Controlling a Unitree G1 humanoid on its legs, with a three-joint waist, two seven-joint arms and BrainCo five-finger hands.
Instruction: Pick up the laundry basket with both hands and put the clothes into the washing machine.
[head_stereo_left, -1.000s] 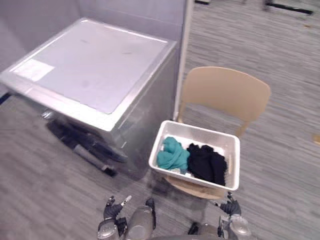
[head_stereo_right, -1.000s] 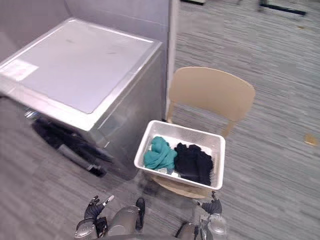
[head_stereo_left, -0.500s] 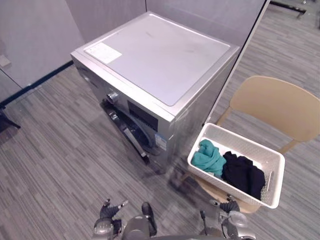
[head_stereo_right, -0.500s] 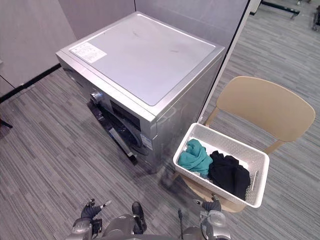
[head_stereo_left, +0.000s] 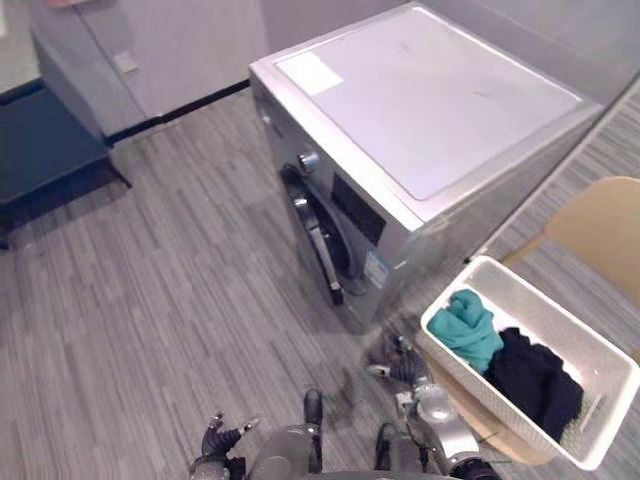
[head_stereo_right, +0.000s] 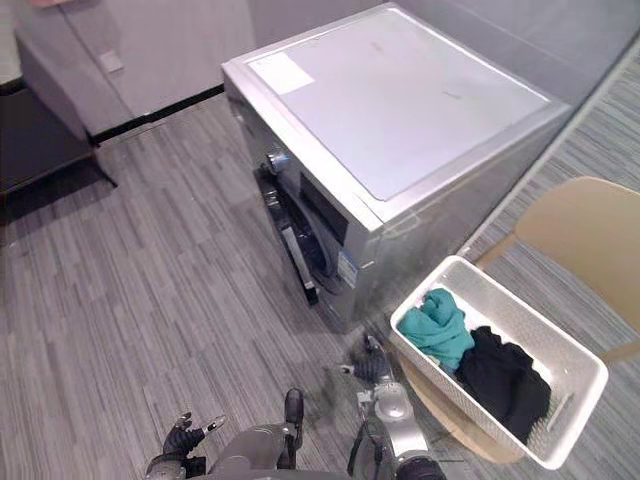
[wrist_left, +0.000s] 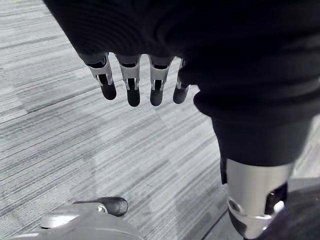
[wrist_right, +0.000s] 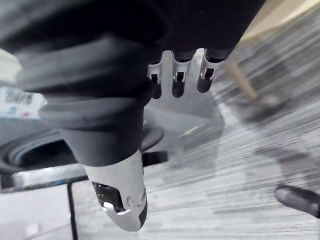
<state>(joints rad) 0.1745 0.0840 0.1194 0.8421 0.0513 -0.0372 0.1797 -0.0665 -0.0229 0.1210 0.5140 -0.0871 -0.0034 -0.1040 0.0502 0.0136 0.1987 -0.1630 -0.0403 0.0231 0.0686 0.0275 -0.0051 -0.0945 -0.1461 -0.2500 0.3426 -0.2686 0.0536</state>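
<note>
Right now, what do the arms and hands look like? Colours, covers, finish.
Both hands match. The left hand and right hand each have a row of silver fingers with dark rounded tips, a thicker silver thumb set apart, and a black ribbed cover over the back of the hand and the wrist. The right arm is smooth silver-grey. No markings are legible.
</note>
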